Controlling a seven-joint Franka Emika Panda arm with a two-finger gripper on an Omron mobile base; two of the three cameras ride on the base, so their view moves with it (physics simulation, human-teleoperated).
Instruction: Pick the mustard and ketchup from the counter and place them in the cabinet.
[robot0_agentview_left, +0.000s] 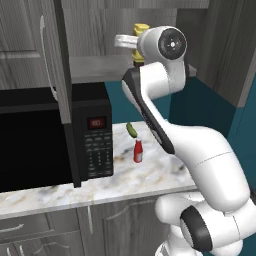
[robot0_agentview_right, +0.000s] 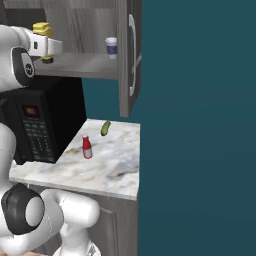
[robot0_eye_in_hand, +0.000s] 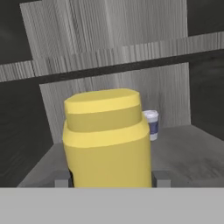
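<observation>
1. The claw (robot0_eye_in_hand: 112, 178) is closed on the mustard (robot0_eye_in_hand: 107, 140). In the hand view its two grey tips press the yellow bottle from both sides, low on its body.
2. The mustard stands upright in the grip. In the right base view it (robot0_agentview_right: 42, 29) is at the left end of the cabinet (robot0_agentview_right: 90, 65) shelf, just in front of the open compartment. Whether its bottom already touches the shelf cannot be told; it looks just above it or resting on it.
3. Deeper on the same shelf, to the right of the mustard, stands a paper cup (robot0_eye_in_hand: 151, 124). It is near the bottle but apart from it.
4. The cabinet door (robot0_agentview_right: 129, 55) is open and turned outward, so the way to the shelf is free.
5. The ketchup (robot0_agentview_left: 138, 150) is not yet picked. It stands upright on the counter (robot0_agentview_left: 125, 175), beside the microwave (robot0_agentview_left: 50, 140). A green pickle (robot0_agentview_left: 131, 130) lies a little behind it.
6. By judgement, the task is about half done. The first bottle is lifted to the cabinet but not yet released.
7. What is left: to set the mustard down and open the claw, then to go down for the ketchup and bring it to the same shelf.
8. The free place between the mustard and the cup looks enough for the slim red bottle.
</observation>
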